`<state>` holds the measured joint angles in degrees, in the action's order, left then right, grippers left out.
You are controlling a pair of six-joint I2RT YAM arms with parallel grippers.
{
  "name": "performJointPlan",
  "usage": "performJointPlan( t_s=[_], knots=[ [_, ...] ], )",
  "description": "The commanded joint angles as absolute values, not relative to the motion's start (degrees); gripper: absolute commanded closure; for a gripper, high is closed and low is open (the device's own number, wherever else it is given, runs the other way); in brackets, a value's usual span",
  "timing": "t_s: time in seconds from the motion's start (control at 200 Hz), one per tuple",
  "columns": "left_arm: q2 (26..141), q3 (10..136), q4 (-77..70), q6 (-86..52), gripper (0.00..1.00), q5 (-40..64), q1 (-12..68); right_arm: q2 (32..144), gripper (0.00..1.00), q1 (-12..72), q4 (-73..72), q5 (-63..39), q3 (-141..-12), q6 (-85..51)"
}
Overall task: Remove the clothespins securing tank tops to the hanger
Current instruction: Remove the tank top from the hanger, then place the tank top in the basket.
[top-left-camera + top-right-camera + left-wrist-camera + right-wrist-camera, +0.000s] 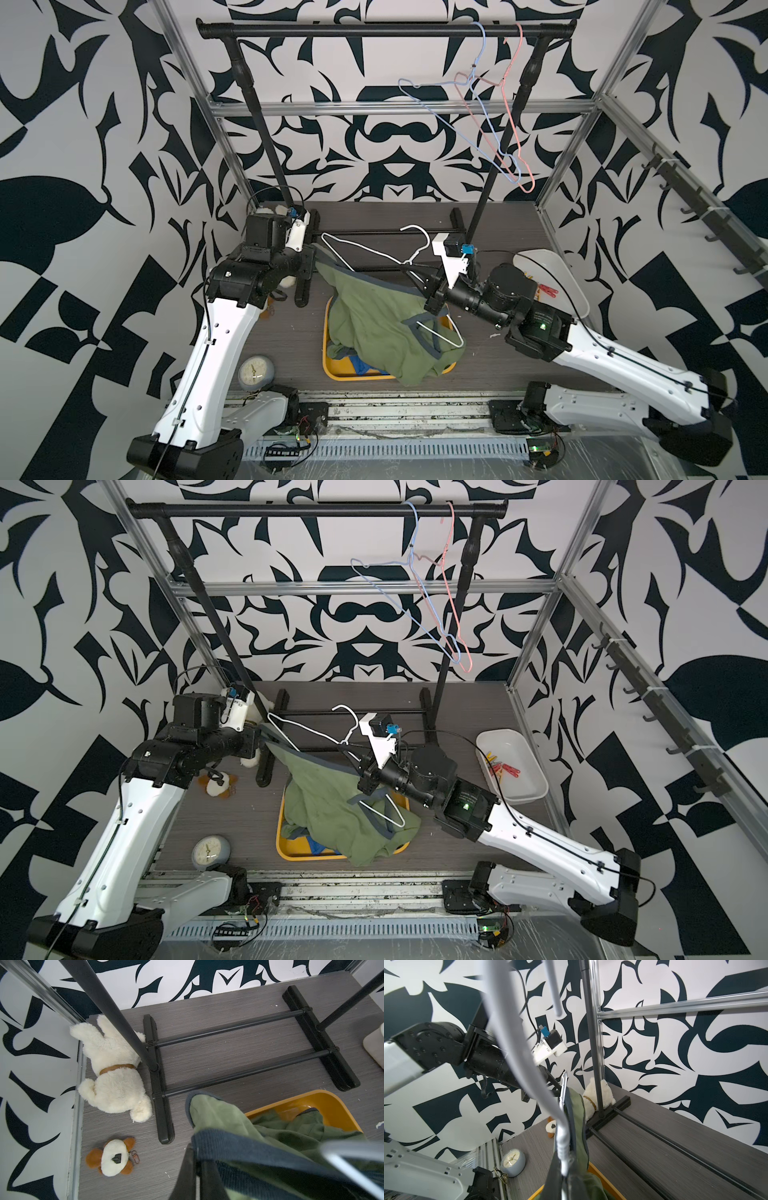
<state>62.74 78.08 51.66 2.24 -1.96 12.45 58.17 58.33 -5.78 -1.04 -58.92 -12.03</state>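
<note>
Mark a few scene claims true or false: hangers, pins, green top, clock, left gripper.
Blue hanger and pink hanger hang bare on the rail. True.
Clothespins lie in the white tray. True.
The green tank top hangs on the rail. False: it hangs on the white hanger, draping into the yellow bin.
The clock sits beside the white tray. False: it sits front-left, by the left arm's base.
The left gripper is open. False: shut on the top's strap.

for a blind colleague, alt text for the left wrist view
An olive-green tank top with dark trim, pinched in the left gripper, trails into a yellow tray, a blurred white hanger beside it. On the grey table lie a cream plush dog beside the black rack base and a small brown-and-white plush head.
</note>
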Motion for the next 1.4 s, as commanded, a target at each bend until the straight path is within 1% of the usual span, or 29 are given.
performJointPlan(
  t_s=[0.0,0.1,0.2,0.38,0.56,0.715,0.815,1.01,1.18,1.215,1.28,1.395],
  knots=[
    [62.49,78.62,51.79,1.66,1.0,1.94,11.78,57.07,1.0,58.42,-8.78,-1.19,-59.28,-10.98],
    [62.42,78.0,54.16,3.57,1.0,13.21,11.84,58.68,1.0,58.41,-12.93,0.8,-59.09,-10.12],
    [61.7,76.83,55.4,5.43,1.0,17.2,12.08,62.49,1.0,58.39,-15.11,3.26,-61.17,-9.48],
    [60.66,75.65,58.17,9.24,1.0,17.42,13.87,70.5,1.0,58.36,-20.62,5.48,-64.9,-8.88],
    [59.58,73.44,58.45,9.76,1.0,14.39,14.18,78.25,1.0,58.12,-23.63,8.22,-69.14,-8.03],
    [57.73,72.27,59.28,11.5,1.0,14.37,14.21,83.24,1.0,56.18,-26.07,9.26,-71.46,-9.45],
    [57.02,71.89,60.55,13.44,1.0,14.32,14.24,86.23,1.0,53.49,-26.67,8.41,-73.38,-12.02],
    [60.9,71.08,64.82,16.81,1.0,17.73,15.02,87.29,1.0,49.29,-26.15,6.13,-75.58,-13.4],
    [63.21,70.4,64.69,19.92,1.0,17.73,21.29,84.57,1.0,48.19,-21.88,5.88,-76.48,-10.9],
    [63.6,70.4,64.52,20.66,0.97,18.13,22.58,83.89,1.0,48.12,-21.05,5.98,-76.49,-10.38],
    [64.59,70.53,64.82,22.34,0.86,19.08,24.91,82.62,1.0,47.75,-18.73,6.04,-76.89,-9.72],
    [66.86,71.34,67.36,25.6,0.69,20.85,29.23,81.28,1.0,47.07,-14.11,5.28,-78.4,-8.74]
  ],
)
